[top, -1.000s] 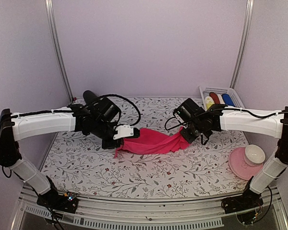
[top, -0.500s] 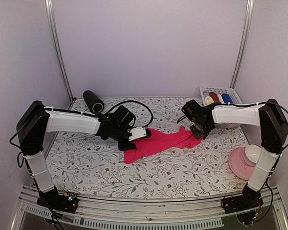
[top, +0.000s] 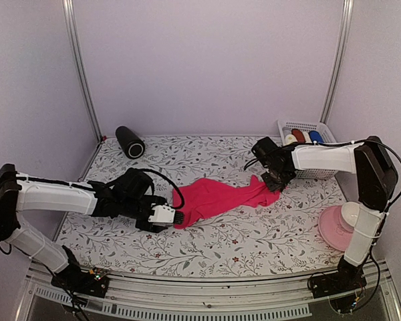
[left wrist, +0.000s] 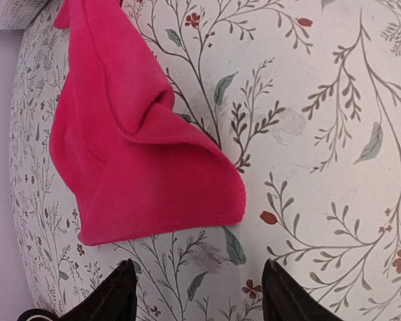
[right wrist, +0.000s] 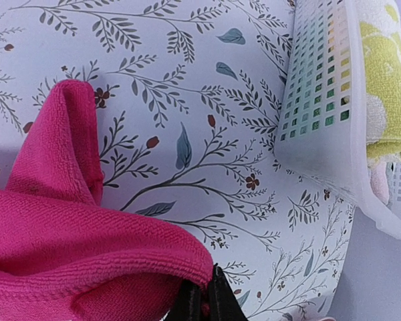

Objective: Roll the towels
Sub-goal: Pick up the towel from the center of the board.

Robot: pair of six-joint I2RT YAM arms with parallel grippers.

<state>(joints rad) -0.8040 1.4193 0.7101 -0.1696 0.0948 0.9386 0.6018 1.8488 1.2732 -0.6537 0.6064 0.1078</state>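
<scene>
The hot pink cloth towel lies crumpled and loosely folded on the table, stretched between the two grippers. Its right end rises in a bunched peak to the right gripper, whose fingers are pinched together on the cloth. In the right wrist view the right gripper clamps a thick fold of the towel, and another pink ridge stands up on its left.

The towel's other end rests flat just ahead of the left gripper. In the left wrist view, the left gripper has its fingers spread apart with only the leaf-and-flower patterned surface between them. A rounded folded corner of the towel lies just beyond the fingertips, apart from them.

Beyond the right gripper, to its right, stands a white perforated plastic basket holding a rolled yellow towel, a rolled red towel and a rolled blue towel side by side. The right wrist view shows the basket wall close by, with the yellow towel inside.

Well beyond the left gripper, by the back wall, lies a black cylinder. Nearer than the right gripper, at the table's right edge, sits a pink plate carrying a white bowl.
</scene>
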